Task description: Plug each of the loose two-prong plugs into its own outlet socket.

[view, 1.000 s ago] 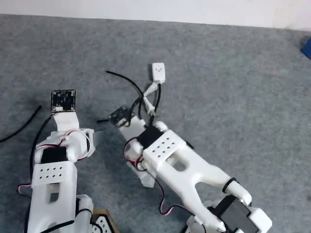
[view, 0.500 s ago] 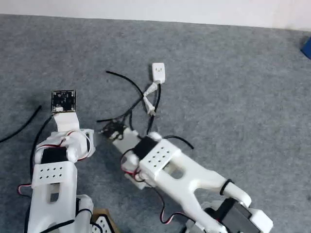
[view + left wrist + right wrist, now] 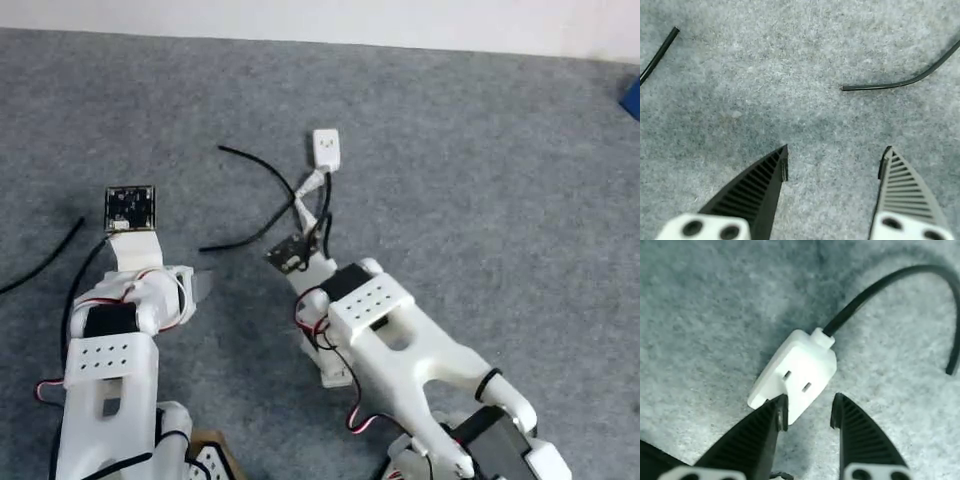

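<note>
White outlet socket (image 3: pixel 795 372) | just ahead of right end effector (image 3: pixel 810 404)

Right arm (image 3: pixel 375 305) swings: first it draws back toward the left arm (image 3: pixel 110 340), now it is out again, farther right and forward. Its wrist end sits closer to the white outlet socket (image 3: pixel 795 370). The right claw (image 3: pixel 810 399) arrives over it, tips parted at the slotted face.

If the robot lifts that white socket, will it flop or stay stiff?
The white socket looks like hard plastic, so it probably stays stiff and light. Its black cord lies in a curve, so it would likely bend and dangle. Its smooth sides might slip in the right hand.
</note>
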### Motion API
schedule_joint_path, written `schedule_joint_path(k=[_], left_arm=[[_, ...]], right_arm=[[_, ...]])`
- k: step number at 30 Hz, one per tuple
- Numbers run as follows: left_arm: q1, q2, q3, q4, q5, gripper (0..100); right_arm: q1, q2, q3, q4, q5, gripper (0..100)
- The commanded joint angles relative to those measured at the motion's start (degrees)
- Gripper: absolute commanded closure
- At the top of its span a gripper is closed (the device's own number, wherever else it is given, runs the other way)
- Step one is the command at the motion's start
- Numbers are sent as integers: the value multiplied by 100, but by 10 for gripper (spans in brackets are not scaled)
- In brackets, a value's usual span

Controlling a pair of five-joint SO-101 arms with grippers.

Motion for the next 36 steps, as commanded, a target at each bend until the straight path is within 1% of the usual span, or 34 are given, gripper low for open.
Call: schedule_joint_path(k=[1,4,8,12,22,24,29,33,34,36], left_arm=[[57,-66,-22,-79,-53,702],[57,-66,-22,-79,-62,702],[57,-66,-22,-79,-62,702],[57,-66,-22,-70,-62,702],[57,-66,-13,-70,-62,702],[57,-66,-13,-70,-62,702],[57,-66,-13,-70,-62,702],[57,-66,-13,-70,-62,702],[57,-66,-13,-70,-62,702],[57,-66,-13,-70,-62,702]], right_arm=[[31,-84,4,-382,18,844],[-488,-40,13,-673,-70,844],[-1376,-57,13,-1121,-563,844],[-1930,-13,13,-1543,-624,844],[-2053,-75,48,-1771,-475,844],[-2202,-84,215,-1798,-176,844],[-2809,-84,593,-2088,35,845],[-2844,-92,629,-2114,70,848],[-2844,-92,637,-2123,70,851],[-2844,-92,655,-2158,70,903]])
